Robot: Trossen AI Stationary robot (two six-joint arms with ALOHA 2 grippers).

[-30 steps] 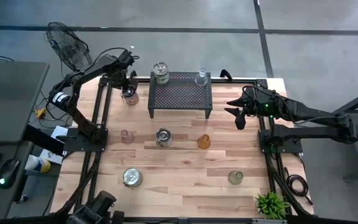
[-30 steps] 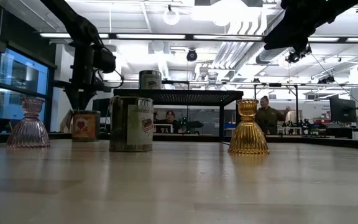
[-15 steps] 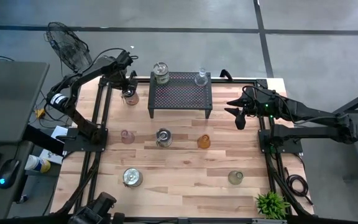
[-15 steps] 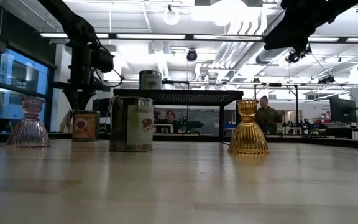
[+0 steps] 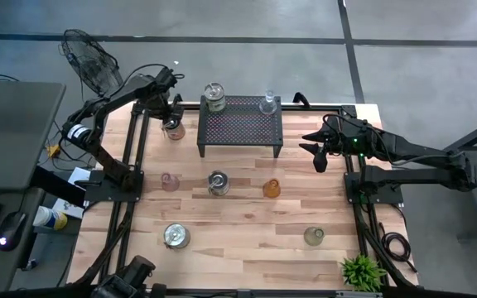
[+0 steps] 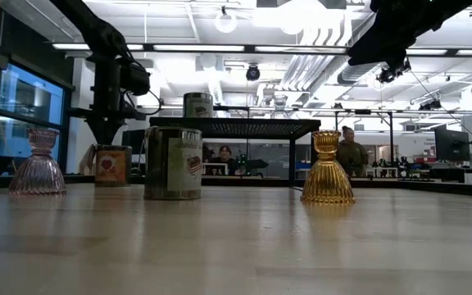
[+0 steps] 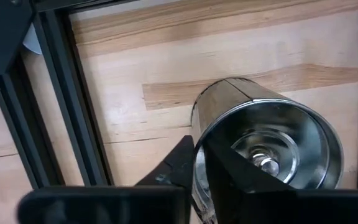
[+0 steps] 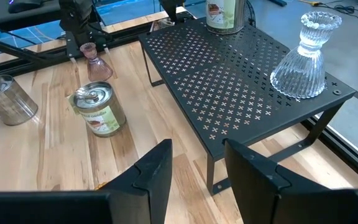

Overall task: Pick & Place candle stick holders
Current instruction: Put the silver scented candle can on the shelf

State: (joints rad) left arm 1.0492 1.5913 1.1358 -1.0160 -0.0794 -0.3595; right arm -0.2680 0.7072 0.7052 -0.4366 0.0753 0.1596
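Two front holders: a silvery tin [image 5: 175, 236] and a greenish glass [image 5: 314, 236] stand well apart near the table's front edge, with bare wood between them; a potted plant [image 5: 361, 271] fills the front right corner.
Middle row: pink glass [image 5: 170, 181], labelled tin [image 5: 218, 182] and amber glass [image 5: 272, 188] stand in a loose line, spaced widely enough, by my reckoning, for fingers to drop between them.
Right gripper [image 5: 317, 153]: hovers off the table's right side near the stand, jaws partly open and empty, clear of the working arm.
Black stand [image 5: 240, 131]: sits at the back centre; a tin [image 5: 214, 97] and a clear glass holder [image 5: 267, 103] stand on its perforated top near the far corners, leaving the middle free.
Left gripper [image 7: 194, 165]: at the back left, just beside the frame rail, fingers narrowed across the wall of the heart-label tin [image 6: 113, 166], one inside the rim and one outside.
Grip reasoning: pinching the wall probably suits a can too broad to span.
Room: the rail and the stand's leg hem this tin in, so straight up looks the safest way out.
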